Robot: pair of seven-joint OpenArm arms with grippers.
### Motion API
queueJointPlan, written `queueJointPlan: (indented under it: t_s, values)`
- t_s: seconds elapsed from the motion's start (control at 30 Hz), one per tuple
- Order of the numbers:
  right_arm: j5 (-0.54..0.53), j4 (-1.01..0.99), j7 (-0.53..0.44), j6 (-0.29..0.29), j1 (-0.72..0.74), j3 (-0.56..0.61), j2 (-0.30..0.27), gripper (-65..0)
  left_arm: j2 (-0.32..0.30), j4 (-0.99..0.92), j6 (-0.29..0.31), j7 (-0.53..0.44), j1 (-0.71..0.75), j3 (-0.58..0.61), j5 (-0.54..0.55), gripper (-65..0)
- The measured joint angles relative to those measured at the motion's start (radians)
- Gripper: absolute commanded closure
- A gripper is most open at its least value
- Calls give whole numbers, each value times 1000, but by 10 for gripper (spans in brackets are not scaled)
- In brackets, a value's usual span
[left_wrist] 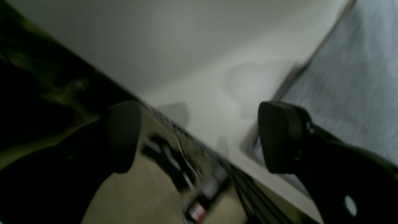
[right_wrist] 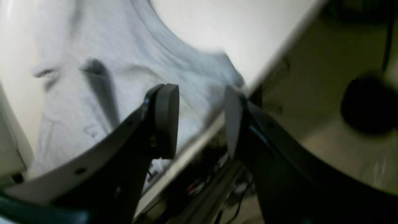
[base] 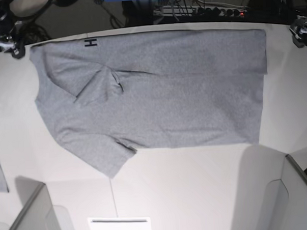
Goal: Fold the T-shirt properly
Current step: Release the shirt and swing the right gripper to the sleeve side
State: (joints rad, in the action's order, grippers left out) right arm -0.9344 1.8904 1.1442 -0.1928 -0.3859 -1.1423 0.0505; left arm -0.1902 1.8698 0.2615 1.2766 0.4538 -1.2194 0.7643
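Observation:
The grey T-shirt (base: 163, 94) lies flat on the white table (base: 197, 184), plain side up, hem to the right. One sleeve (base: 98, 81) is folded inward and the other (base: 107, 158) points to the near side. A black letter H (base: 90, 43) shows at its far edge. My right gripper (right_wrist: 200, 121) is open and empty over the table's far edge, beside the shirt's corner (right_wrist: 124, 77); it also shows in the base view (base: 12, 46) at the far left. My left gripper (left_wrist: 202, 137) is open and empty at the far right corner (base: 299, 33), with the shirt's edge (left_wrist: 351, 77) just to its left.
The table's far edge (base: 200, 26) drops to a floor with cables and a power strip (base: 200, 11). Pale objects stand at the near left (base: 35, 217) and near right (base: 294, 195). A white plate (base: 119, 226) sits at the front edge.

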Motion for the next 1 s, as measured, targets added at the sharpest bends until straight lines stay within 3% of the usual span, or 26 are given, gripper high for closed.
queueJointPlan:
  t_s: [0.07,0.13,0.2,0.33,0.37,0.47,0.53,0.67,0.83,0.9,1.0]
  values:
    - [7,-1,23,-55,47,45,-25,-231,-7,22,-1,23,-28,20,-8,-561]
    - [-1,0,6,-55,84,101,-55,-230,-19,35,0,17,-69,53,1,-527]
    - [0,0,8,-55,113,174,-77,-230,-33,55,0,10,-104,89,8,-397]
    - [-2,-3,18,-61,182,348,-145,-230,-29,61,0,15,-125,161,2,-30]
    - [11,-9,21,-58,216,381,-172,-230,-27,58,0,19,-133,178,-9,0]
    - [40,-105,12,-68,356,481,-266,-237,-6,59,0,9,-146,231,-3,0]
    - [157,-232,6,-61,470,551,-316,-258,11,58,0,15,-147,263,1,0]
    - [289,-509,-16,-83,650,764,-385,-408,18,59,0,12,-143,293,14,0]
    - [363,-834,-238,-307,859,1126,-478,-432,40,63,0,17,-142,292,-1,0]
    - [417,-983,-312,-338,940,1227,-485,-432,41,63,0,14,-150,291,0,0]
    - [444,-1184,-436,-351,1003,1278,-473,-432,37,64,0,13,-148,285,-2,0]
